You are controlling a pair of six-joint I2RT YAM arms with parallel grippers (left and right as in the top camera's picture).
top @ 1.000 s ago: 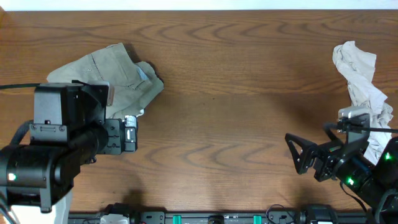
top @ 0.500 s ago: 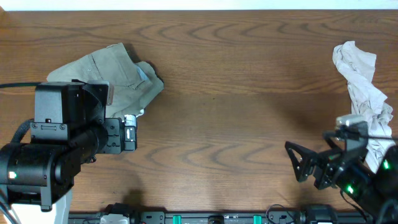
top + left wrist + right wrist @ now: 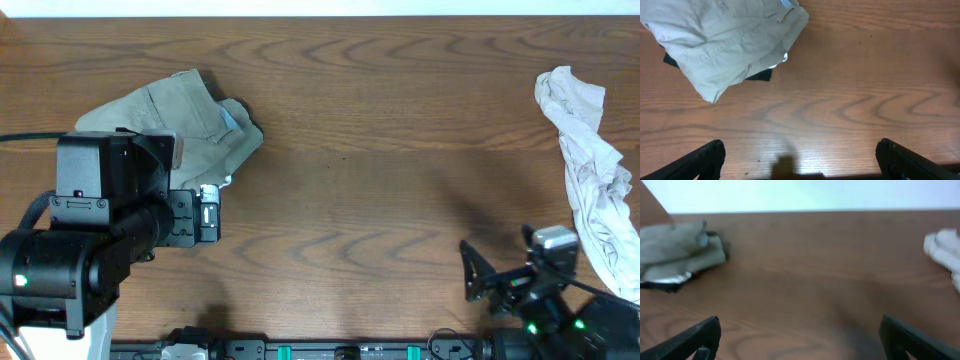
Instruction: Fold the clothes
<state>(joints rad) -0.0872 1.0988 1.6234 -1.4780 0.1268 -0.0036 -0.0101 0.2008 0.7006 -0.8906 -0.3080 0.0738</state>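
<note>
Pulling my right jaws back; cream garment (image 3: pixel 588 165) sits ahead-right of them, trousers (image 3: pixel 185 120) ahead of left jaws. Both pairs spread, empty; folding unstarted.

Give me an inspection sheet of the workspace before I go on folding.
Surface: wooden table, no spills seen.
Job's things: khaki trousers bunched at the left, lying over a black fabric piece; cream garment crumpled at the right edge.
Clutter: nothing seen.
Grippers: left gripper near the trousers, right gripper over bare wood; fingers wide apart, nothing held.
Cables: black cable running to the left arm.
Surroundings: white strip beyond the table's far edge.
</note>
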